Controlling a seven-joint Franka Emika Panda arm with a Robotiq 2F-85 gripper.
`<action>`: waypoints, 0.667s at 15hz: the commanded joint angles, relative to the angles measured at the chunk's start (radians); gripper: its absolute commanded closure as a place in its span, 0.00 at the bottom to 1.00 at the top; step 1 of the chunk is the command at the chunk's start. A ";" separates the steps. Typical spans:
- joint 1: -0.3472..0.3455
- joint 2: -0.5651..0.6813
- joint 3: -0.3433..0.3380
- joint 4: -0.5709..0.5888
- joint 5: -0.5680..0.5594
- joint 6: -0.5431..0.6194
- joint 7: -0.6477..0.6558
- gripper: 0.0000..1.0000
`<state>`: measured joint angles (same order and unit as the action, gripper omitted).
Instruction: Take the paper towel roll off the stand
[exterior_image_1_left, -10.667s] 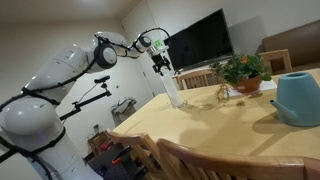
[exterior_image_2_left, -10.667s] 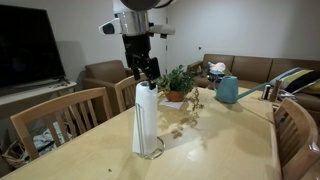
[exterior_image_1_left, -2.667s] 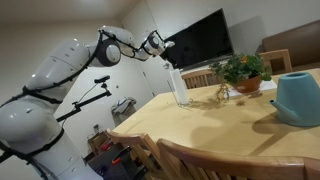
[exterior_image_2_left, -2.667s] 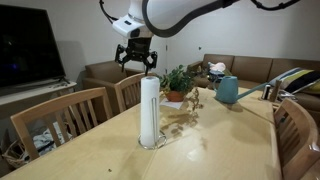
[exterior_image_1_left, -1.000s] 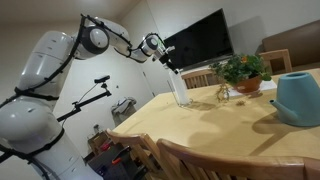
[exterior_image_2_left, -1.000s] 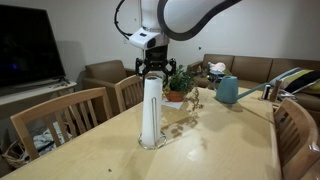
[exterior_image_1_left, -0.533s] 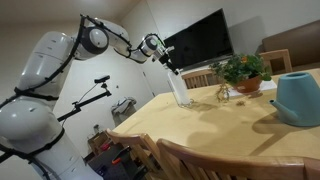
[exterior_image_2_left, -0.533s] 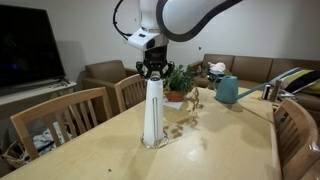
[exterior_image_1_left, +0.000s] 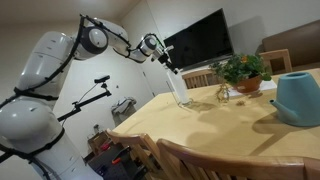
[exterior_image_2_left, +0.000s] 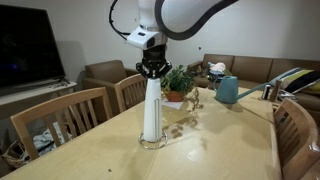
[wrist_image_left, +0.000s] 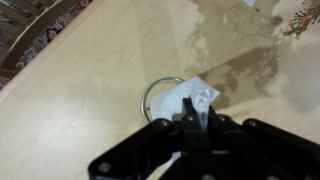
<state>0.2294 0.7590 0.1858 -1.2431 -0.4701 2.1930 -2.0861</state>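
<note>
**A:** Status chk, L→R, pls.

**B:** Chair (exterior_image_2_left: 62, 112): no chg. Centre: paper towel roll (exterior_image_2_left: 152, 108) upright on stand (exterior_image_2_left: 142, 145), on table (exterior_image_2_left: 90, 155), same spot as a sec ago. Gripper (exterior_image_2_left: 152, 68) directly above it. Potted plant (exterior_image_2_left: 178, 82) and teal vessel (exterior_image_2_left: 229, 90) further right, well apart from roll, untouched.

**A:** What changed?

**B:** Jaws, and arm slightly down and sideways. A sec ago: apart, straddling roll top. Now: drawn together, clamped on roll's top end, with the paper there pinched to a taper. Wrist view confirms: crumpled white paper betw. fingers (wrist_image_left: 160, 140), stand's base ring visible beside it.

**A:** Meaning for task?

**B:** Grasp phase looks done. Removal not started: roll not yet lifted. Next, in my judgement: slight shift of roll and stand together across table, then jaws let go. Risks: soft paper may tear or slip, and stand may lift w/ roll.
</note>
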 joint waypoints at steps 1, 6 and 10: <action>0.002 -0.042 -0.008 -0.037 0.002 0.026 -0.129 0.97; -0.020 -0.057 0.014 -0.068 -0.058 0.082 -0.312 0.97; 0.003 -0.061 -0.028 -0.076 -0.067 0.128 -0.398 0.97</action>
<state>0.2241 0.7507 0.1861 -1.2574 -0.5348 2.2687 -2.4244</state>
